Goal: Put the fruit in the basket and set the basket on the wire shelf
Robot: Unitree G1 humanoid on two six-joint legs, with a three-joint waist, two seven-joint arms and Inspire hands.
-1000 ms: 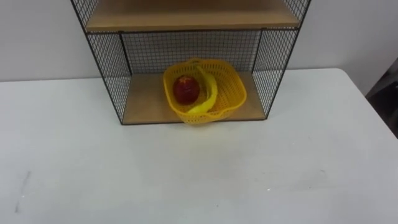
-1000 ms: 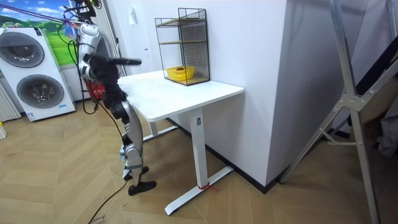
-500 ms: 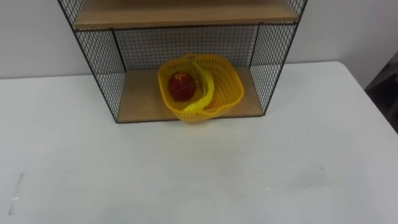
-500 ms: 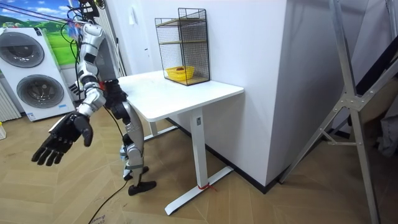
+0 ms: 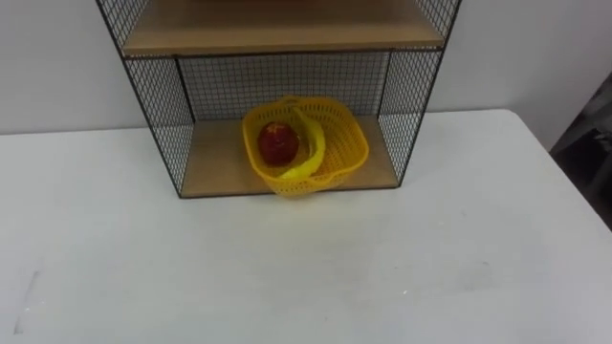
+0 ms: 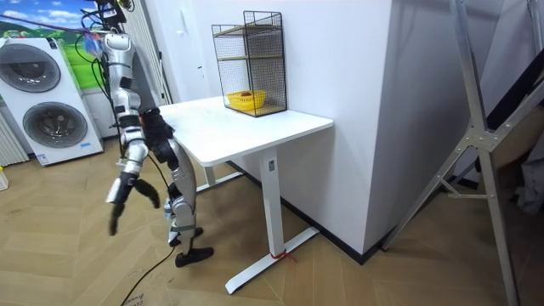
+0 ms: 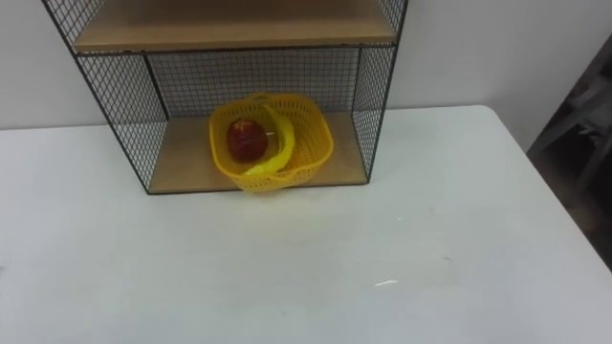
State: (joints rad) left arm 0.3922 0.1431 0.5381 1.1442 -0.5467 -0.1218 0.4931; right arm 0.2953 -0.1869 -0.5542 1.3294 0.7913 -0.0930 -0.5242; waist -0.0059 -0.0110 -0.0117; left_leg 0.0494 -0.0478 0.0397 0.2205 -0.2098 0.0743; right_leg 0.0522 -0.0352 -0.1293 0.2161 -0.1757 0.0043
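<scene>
I see the yellow basket (image 5: 337, 161), holding a red apple (image 5: 276, 142) and a banana (image 5: 312, 145), on the wire shelf's (image 5: 153, 105) bottom board on the bench (image 5: 287, 272). My right hand (image 6: 119, 192) hangs beside the bench, well apart from the basket, fingers spread.

Looks like a lab dressed as a home, two washers (image 6: 38, 93) at the room view's left, wood floor (image 6: 85, 263), white desk (image 6: 255, 127), wire shelf (image 6: 249, 59), metal rig frame (image 6: 476, 144).
</scene>
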